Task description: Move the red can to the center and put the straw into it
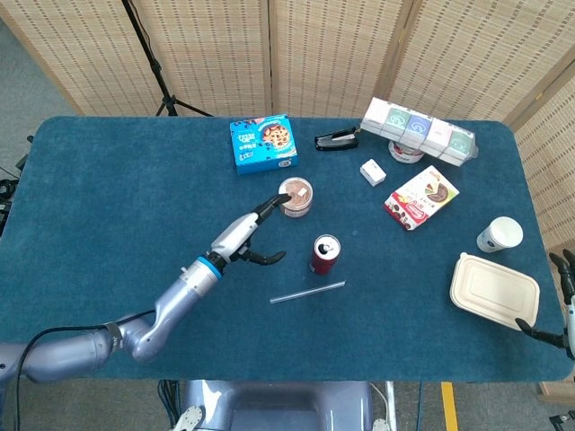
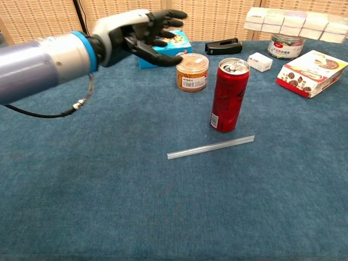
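Observation:
The red can [image 1: 324, 254] [image 2: 229, 95] stands upright near the table's middle, its top opened. A clear straw [image 1: 307, 292] [image 2: 211, 147] lies flat on the blue cloth just in front of it. My left hand [image 1: 251, 233] [image 2: 142, 31] hovers to the left of the can, apart from it, fingers spread and holding nothing. At the right edge of the head view only the dark fingertips of my right hand [image 1: 555, 301] show, near the clamshell box; how they stand is unclear.
A small brown-lidded jar [image 1: 295, 196] [image 2: 192, 71] stands behind the can. Further back lie a blue cookie box [image 1: 262, 143], a black stapler [image 1: 337, 139], a white block [image 1: 373, 171] and a snack box [image 1: 421, 197]. A paper cup [image 1: 499, 234] and clamshell box [image 1: 495, 292] sit right.

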